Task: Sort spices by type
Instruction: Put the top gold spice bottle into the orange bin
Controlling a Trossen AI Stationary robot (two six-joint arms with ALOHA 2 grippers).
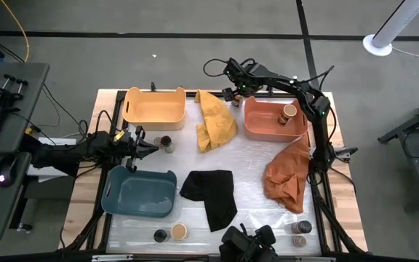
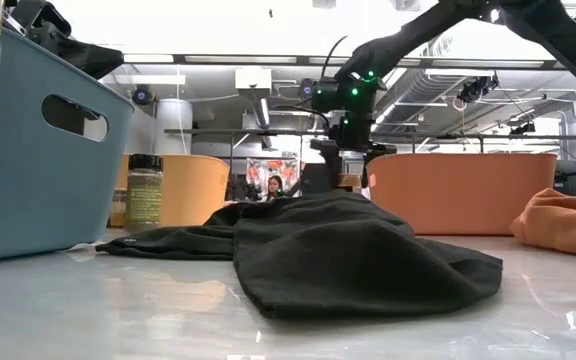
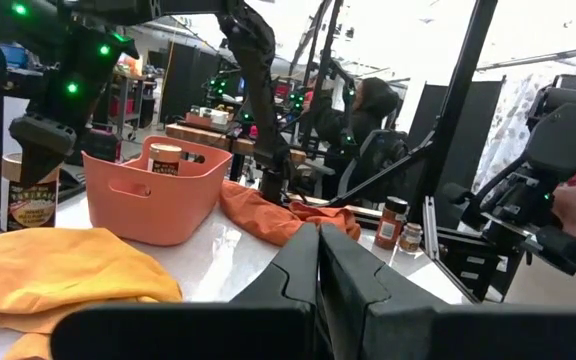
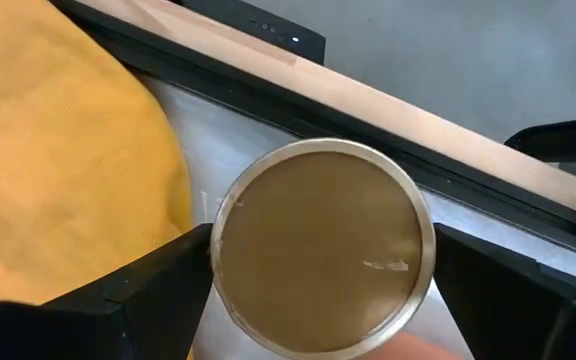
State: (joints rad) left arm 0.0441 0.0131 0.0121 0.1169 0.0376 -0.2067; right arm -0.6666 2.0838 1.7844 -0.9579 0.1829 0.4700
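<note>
My right gripper (image 1: 235, 93) reaches to the table's far edge, between the yellow cloth (image 1: 215, 120) and the coral tray (image 1: 273, 120), and is open around a tan-lidded spice jar (image 4: 323, 262). Another tan-lidded jar (image 1: 289, 111) stands in the coral tray. My left gripper (image 1: 153, 148) is shut, high over the table's left side, its tips just short of a jar (image 1: 166, 143) standing beside the yellow tray (image 1: 153, 108). Two jars (image 1: 160, 235) (image 1: 179, 231) stand at the near edge, and two more (image 1: 301, 233) at the near right corner. My right gripper has the jar between its two open fingers, one finger (image 4: 168, 285) on each side just below the round tan lid (image 4: 268, 215), coming from above and pointing down. The jar (image 3: 28, 195) stands upright under the gripper. Its base rests on the table.
A black cloth (image 1: 211, 193) lies in the table's middle and a rust-orange cloth (image 1: 288, 175) on the right. The blue tray (image 1: 138, 193) sits near left, under my left arm. A person (image 2: 271, 187) sits in the room beyond the table.
</note>
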